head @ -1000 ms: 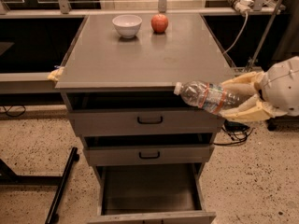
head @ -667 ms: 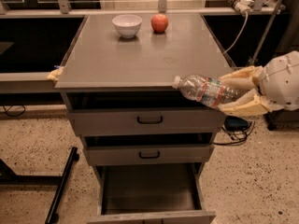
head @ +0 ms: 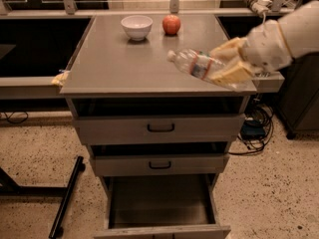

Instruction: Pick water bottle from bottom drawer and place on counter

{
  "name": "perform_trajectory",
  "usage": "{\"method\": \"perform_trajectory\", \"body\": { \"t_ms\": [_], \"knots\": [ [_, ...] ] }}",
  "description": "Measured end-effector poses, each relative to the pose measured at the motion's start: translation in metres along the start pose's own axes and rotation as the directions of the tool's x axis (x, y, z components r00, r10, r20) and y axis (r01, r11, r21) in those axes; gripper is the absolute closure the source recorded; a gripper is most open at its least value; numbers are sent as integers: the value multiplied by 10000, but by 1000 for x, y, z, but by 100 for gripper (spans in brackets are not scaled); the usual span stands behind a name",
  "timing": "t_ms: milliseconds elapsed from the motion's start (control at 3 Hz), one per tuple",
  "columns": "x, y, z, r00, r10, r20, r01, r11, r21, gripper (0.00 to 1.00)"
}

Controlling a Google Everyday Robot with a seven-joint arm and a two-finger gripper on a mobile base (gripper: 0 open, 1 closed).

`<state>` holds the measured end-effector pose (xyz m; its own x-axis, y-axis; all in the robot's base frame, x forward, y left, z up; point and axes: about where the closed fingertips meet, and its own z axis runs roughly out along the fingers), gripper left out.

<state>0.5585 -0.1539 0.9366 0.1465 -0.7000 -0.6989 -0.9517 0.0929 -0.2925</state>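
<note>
The water bottle [head: 197,64], clear with a white cap and a red label band, lies almost level in the air over the right part of the counter [head: 124,63], cap pointing left. My gripper [head: 227,62] comes in from the right on a white arm and its tan fingers [head: 230,74] are shut on the bottle's lower half. The bottom drawer [head: 159,203] stands pulled open below, its grey inside bare.
A white bowl [head: 136,27] and a red apple [head: 171,24] stand at the back of the counter. Two shallower drawers with black handles [head: 160,128] sit above the open one. Cables [head: 254,133] lie on the floor at the right, a black frame leg [head: 67,198] at the left.
My gripper has carried the bottle up and to the left, from beside the counter's right front corner to above the counter top.
</note>
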Motion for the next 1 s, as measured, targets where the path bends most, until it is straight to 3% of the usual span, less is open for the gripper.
{"method": "perform_trajectory", "body": {
  "t_ms": [333,667,1000],
  "knots": [
    [-3,-51,48,9993,39,370,-15,9978,-660,100],
    [-1,-95,84,9979,-40,653,92,9967,-806,100],
    [0,-131,103,9958,-246,880,299,9977,-601,100]
  ]
}}
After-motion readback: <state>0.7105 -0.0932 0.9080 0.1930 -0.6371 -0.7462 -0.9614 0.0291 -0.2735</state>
